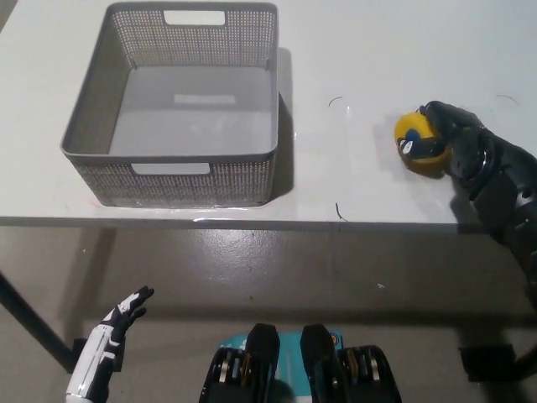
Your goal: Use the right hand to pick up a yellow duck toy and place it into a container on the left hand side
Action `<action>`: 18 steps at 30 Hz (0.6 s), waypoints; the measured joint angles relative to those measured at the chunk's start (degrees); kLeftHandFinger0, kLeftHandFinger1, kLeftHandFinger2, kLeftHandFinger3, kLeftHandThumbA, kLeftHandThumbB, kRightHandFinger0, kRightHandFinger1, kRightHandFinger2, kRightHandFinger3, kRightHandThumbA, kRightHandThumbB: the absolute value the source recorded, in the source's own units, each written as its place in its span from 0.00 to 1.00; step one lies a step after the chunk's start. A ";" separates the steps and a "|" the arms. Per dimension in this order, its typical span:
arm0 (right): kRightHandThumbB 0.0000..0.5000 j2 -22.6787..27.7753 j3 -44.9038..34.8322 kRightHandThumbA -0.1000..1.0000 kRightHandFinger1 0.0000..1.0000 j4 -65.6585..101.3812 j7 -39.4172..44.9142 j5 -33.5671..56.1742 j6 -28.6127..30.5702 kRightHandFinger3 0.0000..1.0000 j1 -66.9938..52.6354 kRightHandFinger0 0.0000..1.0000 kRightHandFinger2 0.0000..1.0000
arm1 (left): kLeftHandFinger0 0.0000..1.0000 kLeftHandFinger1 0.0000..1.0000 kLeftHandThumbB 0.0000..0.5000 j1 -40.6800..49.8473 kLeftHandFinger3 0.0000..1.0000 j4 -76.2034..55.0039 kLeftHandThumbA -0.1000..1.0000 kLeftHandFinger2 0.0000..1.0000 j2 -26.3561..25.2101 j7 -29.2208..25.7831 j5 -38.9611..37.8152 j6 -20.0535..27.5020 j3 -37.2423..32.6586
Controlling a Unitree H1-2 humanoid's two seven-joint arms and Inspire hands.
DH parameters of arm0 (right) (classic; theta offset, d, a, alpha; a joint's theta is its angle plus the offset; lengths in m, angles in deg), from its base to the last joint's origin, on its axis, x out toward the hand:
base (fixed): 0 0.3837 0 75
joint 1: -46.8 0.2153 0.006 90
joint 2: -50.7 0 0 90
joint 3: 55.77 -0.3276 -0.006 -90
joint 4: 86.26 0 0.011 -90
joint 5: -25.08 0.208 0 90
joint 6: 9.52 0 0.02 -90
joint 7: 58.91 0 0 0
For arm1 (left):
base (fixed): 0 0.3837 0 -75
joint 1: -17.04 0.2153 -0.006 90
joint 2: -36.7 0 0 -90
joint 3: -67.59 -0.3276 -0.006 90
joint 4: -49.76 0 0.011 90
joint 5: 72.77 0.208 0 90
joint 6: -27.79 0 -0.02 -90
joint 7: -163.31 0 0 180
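Right hand black, comes in from the right edge over the white bench. Its fingers are wrapped around the yellow duck toy, grasping it from the right side and top. Duck sits against the fingers on their left, at the bench surface near its right part; can't tell if it is lifted off or touching. A blue patch shows on the duck between the fingers.

Grey perforated container stands on the bench well to the left of the fingers, apart from the duck, upright, nothing inside.

Left hand white, rests low, below the bench edge, far down-left of the working fingers, over the floor; its fingers released, spread, holding nothing.
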 measured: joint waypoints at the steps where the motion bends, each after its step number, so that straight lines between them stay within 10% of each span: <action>1: 0.42 0.00 0.00 0.00 0.49 0.00 0.00 0.00 0.00 0.35 0.00 0.15 0.64 | 1.00 1.00 0.48 0.00 1.00 0.00 1.00 1.00 0.00 0.00 0.00 0.00 0.00; 4: 0.43 0.00 -0.54 0.00 0.73 -0.01 -1.78 0.98 1.06 0.57 -0.34 0.14 0.96 | 1.00 1.00 0.50 -0.76 1.00 0.01 1.00 1.00 0.00 0.08 -0.07 -0.02 0.01; 8: 0.37 0.00 -1.25 0.00 0.85 -0.03 -3.28 1.66 2.16 1.00 -0.88 0.26 1.00 | 1.00 1.00 0.48 -0.98 1.00 -0.05 1.00 1.00 0.00 0.09 -0.26 -0.12 0.03; 18: 0.30 0.53 -3.52 0.00 0.63 0.18 -7.52 3.36 5.35 1.00 -1.87 0.13 0.98 | 1.00 1.00 0.41 -1.04 1.00 -0.04 1.00 1.00 -0.02 0.32 -0.50 -0.15 0.02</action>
